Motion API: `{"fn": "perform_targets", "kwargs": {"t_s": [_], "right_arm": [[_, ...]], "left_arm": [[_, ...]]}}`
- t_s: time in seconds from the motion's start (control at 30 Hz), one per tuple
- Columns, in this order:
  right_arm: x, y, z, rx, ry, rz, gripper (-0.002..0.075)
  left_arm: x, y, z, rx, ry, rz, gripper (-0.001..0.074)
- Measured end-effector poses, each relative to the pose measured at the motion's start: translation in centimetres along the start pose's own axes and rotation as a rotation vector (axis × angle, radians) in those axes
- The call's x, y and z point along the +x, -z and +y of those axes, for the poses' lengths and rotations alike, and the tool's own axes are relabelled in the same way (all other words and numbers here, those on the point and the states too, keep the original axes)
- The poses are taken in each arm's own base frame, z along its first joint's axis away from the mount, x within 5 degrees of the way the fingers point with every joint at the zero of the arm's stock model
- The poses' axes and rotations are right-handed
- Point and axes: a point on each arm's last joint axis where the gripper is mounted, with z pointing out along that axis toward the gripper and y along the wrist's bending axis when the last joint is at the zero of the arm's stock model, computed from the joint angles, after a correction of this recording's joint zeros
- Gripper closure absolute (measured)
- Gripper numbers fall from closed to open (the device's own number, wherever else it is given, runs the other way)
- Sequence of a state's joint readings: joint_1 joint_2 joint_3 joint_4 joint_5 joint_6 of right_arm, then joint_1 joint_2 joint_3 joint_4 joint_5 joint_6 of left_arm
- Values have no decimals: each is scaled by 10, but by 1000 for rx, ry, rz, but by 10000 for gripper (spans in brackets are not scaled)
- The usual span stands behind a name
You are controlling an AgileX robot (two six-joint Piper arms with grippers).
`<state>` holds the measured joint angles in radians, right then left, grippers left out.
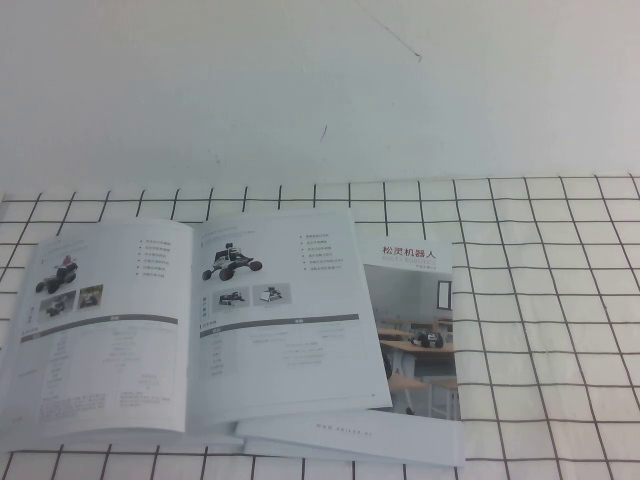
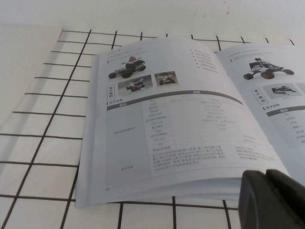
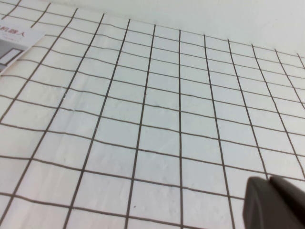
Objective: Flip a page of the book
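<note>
The book [image 1: 150, 350] lies open on the left of the checked cloth. Its right-hand page [image 1: 280, 320] shows the black four-wheeled rover, two small pictures, a grey bar and table text. The left-hand sheet [image 1: 100, 340] shows the red-topped vehicle. Both pages are bowed. Neither gripper shows in the high view. In the left wrist view, my left gripper [image 2: 266, 172] is shut and empty, just off the book's [image 2: 181, 124] near edge, below the fold; the rover page [image 2: 281, 109] is beyond it. My right gripper [image 3: 269, 179] is shut and empty above bare cloth.
A second booklet [image 1: 420, 330] with a classroom photo cover and Chinese title lies under the open book, sticking out to its right; its corner shows in the right wrist view [image 3: 16, 40]. The white cloth with black grid lines [image 1: 540, 300] covers the table; a plain white wall stands behind.
</note>
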<state>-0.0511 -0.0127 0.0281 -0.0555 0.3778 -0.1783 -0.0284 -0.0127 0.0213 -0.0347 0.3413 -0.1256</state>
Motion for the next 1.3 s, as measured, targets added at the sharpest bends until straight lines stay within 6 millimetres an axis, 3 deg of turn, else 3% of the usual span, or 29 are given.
{"fn": "perform_targets", "kwargs": {"t_s": [0.43,0.63,1.03,1.3], "right_arm": [[0,0,0,0,0,0,730],[0,0,-1,11,39,2,729],[0,0,-2,17,50,-3,729],[-13,1,-3,42,58,-142,729]], "left_arm": [[-3,0,-2,30,69,-39,738],[-21,2,-4,54,103,-245,738],[-61,24,-4,203,392,-737,738],[-65,28,-4,225,409,-797,738]]}}
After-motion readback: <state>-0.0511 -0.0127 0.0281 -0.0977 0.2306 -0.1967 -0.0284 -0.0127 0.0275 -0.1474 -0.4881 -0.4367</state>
